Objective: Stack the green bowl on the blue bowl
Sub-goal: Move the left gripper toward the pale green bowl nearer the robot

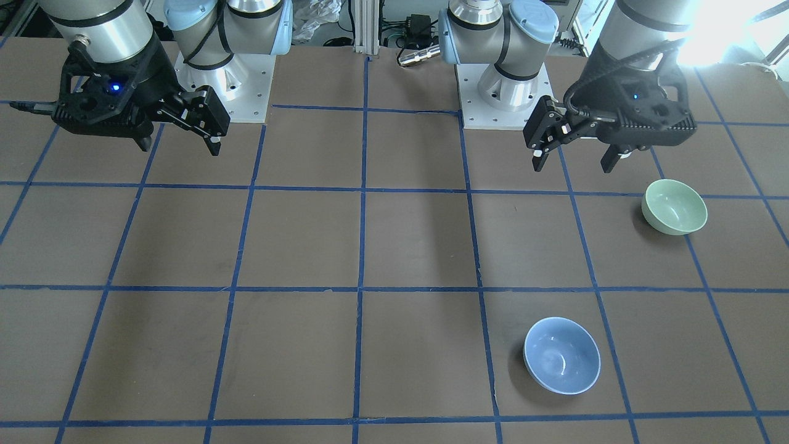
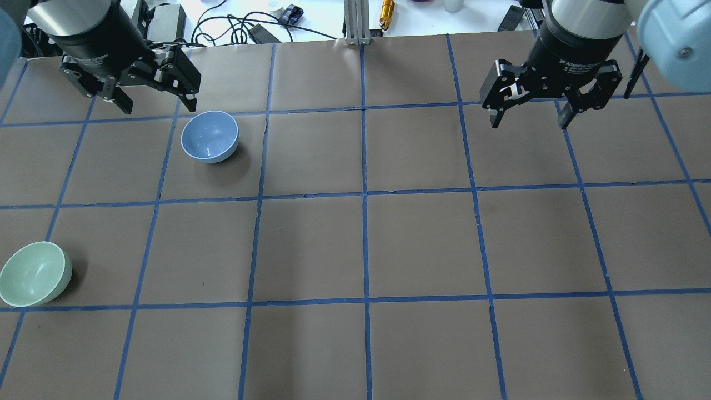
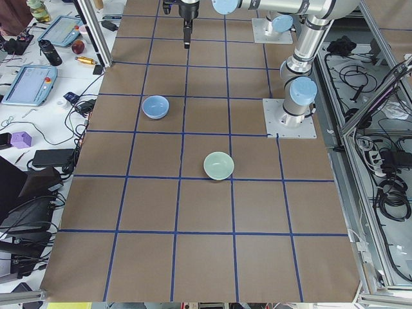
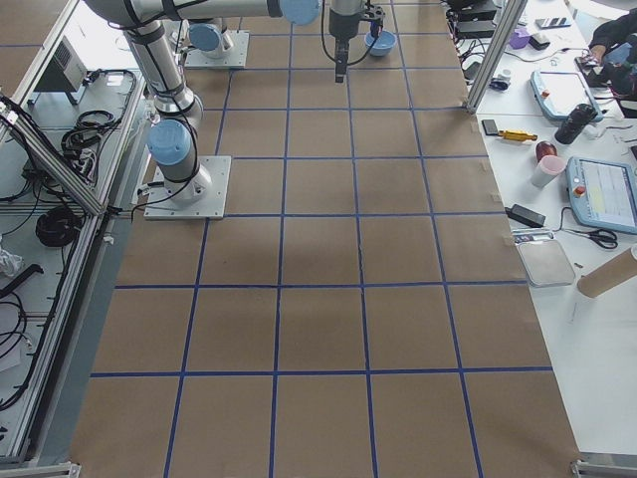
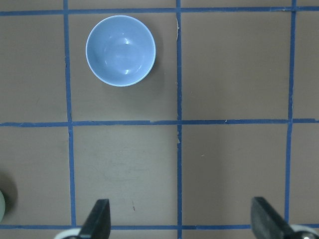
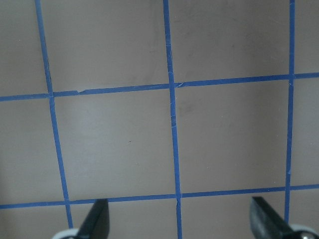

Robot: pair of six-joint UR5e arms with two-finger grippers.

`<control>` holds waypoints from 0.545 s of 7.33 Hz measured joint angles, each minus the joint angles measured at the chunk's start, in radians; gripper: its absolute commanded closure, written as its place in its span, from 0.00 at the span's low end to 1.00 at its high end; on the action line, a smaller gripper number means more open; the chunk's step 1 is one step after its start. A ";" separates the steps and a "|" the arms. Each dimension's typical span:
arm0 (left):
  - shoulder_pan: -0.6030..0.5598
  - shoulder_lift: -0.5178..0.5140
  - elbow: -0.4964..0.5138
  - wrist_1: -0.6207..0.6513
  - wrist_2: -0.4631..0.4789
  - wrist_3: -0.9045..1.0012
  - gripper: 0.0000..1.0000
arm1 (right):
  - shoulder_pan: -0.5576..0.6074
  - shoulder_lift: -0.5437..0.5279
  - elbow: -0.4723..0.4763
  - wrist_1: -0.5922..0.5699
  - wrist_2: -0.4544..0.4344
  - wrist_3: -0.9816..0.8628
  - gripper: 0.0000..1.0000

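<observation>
The pale green bowl (image 1: 674, 206) stands upright near the table's left end, at the left in the overhead view (image 2: 34, 273) and near the middle in the left side view (image 3: 219, 165). The pale blue bowl (image 1: 561, 354) stands upright farther out from the robot (image 2: 210, 136) (image 5: 120, 50). The two bowls are well apart. My left gripper (image 1: 573, 163) (image 2: 158, 104) (image 5: 180, 224) hangs open and empty above the table, high over the area to the right of them. My right gripper (image 1: 180, 147) (image 2: 529, 119) (image 6: 180, 224) is open and empty over the right half, far from both bowls.
The brown table (image 2: 366, 244) is marked with a blue tape grid. The arm bases (image 1: 511, 92) stand at the robot's edge. Cables, tablets and tools lie on a white side bench (image 4: 577, 149) beyond the far edge.
</observation>
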 measured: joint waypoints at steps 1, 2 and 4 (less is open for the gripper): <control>0.077 -0.001 -0.016 -0.005 -0.001 0.060 0.00 | 0.000 0.000 0.000 0.000 0.000 -0.001 0.00; 0.174 -0.007 -0.042 -0.004 -0.001 0.130 0.00 | 0.000 0.000 0.000 0.000 0.000 -0.001 0.00; 0.354 -0.027 -0.093 0.018 -0.002 0.309 0.04 | 0.000 0.000 0.000 -0.001 0.000 -0.001 0.00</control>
